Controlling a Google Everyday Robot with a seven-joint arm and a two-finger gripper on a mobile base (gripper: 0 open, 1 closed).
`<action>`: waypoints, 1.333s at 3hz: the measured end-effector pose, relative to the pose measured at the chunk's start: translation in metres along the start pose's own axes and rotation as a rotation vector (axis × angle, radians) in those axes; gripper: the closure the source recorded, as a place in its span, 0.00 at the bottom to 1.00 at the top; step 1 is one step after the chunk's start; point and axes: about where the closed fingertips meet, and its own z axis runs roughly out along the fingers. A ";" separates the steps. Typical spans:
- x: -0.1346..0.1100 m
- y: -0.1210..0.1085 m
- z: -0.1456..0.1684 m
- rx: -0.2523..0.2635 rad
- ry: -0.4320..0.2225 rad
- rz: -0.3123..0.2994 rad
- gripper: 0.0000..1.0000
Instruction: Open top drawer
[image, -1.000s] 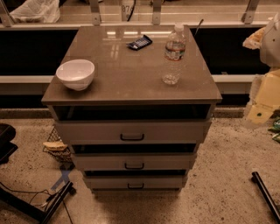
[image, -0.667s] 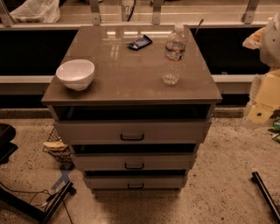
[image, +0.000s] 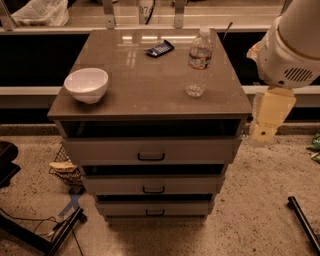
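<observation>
the top drawer sits at the centre of the frame, just under the bench top. a dark gap shows above its pale grey front, and its small dark handle is untouched. two narrower drawers step down below it. the gripper hangs at the right edge of the frame, beside the bench's right front corner and apart from the drawer; how wide it stands is not clear. on the bench are a white bowl at left and a water bottle at right.
</observation>
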 end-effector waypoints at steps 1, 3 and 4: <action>-0.013 0.009 0.031 0.010 0.022 -0.043 0.00; -0.029 0.062 0.107 0.052 0.041 -0.175 0.00; -0.035 0.087 0.151 0.011 0.050 -0.191 0.00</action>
